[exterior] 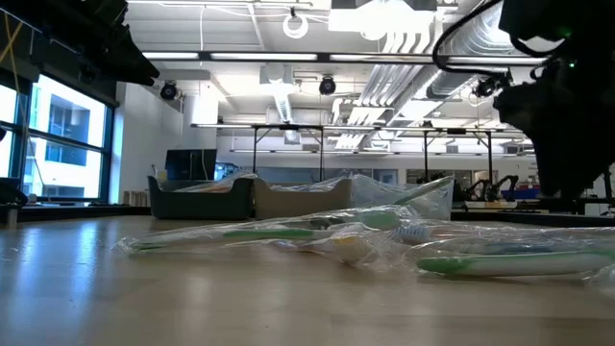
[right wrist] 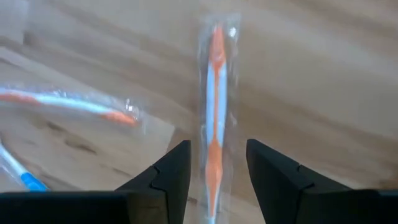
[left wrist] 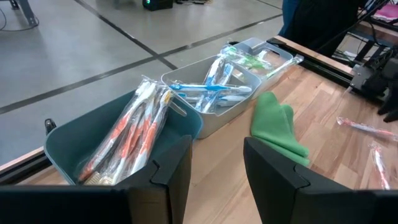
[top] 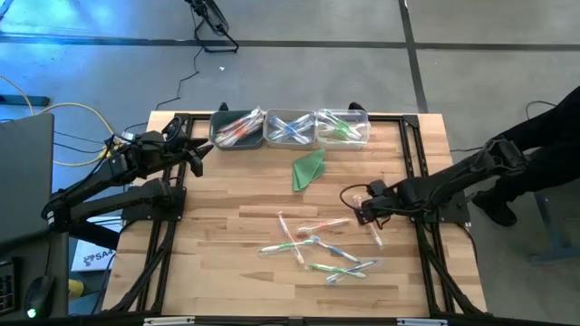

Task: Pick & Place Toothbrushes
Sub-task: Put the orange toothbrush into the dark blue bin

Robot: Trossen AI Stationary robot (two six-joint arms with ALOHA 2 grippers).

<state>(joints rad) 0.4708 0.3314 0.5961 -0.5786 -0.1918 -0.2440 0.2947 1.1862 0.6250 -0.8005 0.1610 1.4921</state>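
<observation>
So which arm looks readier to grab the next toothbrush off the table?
The right. Its gripper hangs open astride an orange toothbrush on the table, so it likely just closes. The left gripper waits, open, near the bins, away from the loose toothbrushes.

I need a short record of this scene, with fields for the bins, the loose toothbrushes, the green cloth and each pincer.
bins: three in a row at the table's far edge; dark bin holds orange toothbrushes, middle bin blue ones, clear bin green ones
loose toothbrushes: wrapped, scattered on the table near the right arm
green cloth: folded, in front of the bins
left pincer: open, empty, beside the dark bin
right pincer: open, astride a wrapped orange toothbrush, not yet gripped
</observation>
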